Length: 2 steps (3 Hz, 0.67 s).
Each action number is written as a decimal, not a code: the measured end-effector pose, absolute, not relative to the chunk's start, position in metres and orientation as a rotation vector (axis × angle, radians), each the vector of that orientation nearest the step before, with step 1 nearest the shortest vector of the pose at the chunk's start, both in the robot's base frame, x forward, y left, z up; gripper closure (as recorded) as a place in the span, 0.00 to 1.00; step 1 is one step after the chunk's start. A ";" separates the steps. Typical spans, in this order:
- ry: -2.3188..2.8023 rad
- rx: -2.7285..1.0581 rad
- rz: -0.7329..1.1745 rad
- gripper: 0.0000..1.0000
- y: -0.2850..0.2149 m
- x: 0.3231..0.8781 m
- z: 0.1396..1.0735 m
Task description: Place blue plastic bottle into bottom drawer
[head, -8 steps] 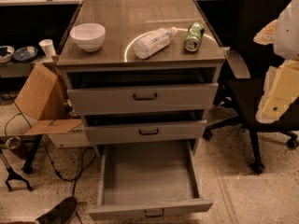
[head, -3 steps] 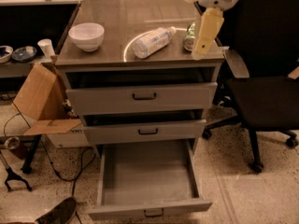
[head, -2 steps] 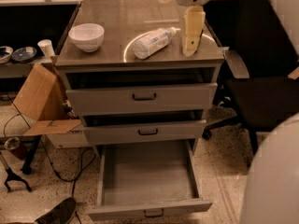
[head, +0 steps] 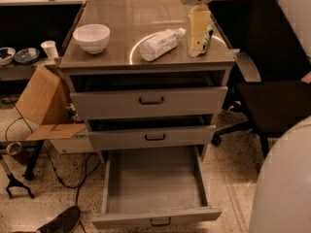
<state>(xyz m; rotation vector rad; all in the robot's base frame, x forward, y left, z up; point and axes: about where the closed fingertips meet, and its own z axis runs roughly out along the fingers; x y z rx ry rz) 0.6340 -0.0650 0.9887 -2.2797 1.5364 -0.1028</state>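
Note:
The blue plastic bottle [head: 160, 43] lies on its side on top of the grey cabinet [head: 121, 18], its white cap pointing back right. My gripper [head: 198, 33] hangs over the right part of the top, just right of the bottle's cap and apart from it. It mostly hides the green patterned can [head: 209, 37]. The bottom drawer [head: 155, 183] is pulled wide open and holds nothing. The two shallower drawers above it are each open a crack.
A white bowl [head: 91, 37] sits on the cabinet top at the left. A black office chair [head: 272, 91] stands to the right. A cardboard box [head: 43, 106], cables and a shoe [head: 60, 221] are at the left. My white arm [head: 284, 183] fills the lower right corner.
My arm has swung in from the right over the cabinet top. The gripper now hangs in front of the can, closer to the bottle. The bottle, can and drawers have not moved.

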 end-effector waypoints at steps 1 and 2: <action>1.584 -2.287 -0.214 0.00 -0.063 0.642 0.988; 1.706 -2.308 -0.424 0.00 -0.043 0.661 0.973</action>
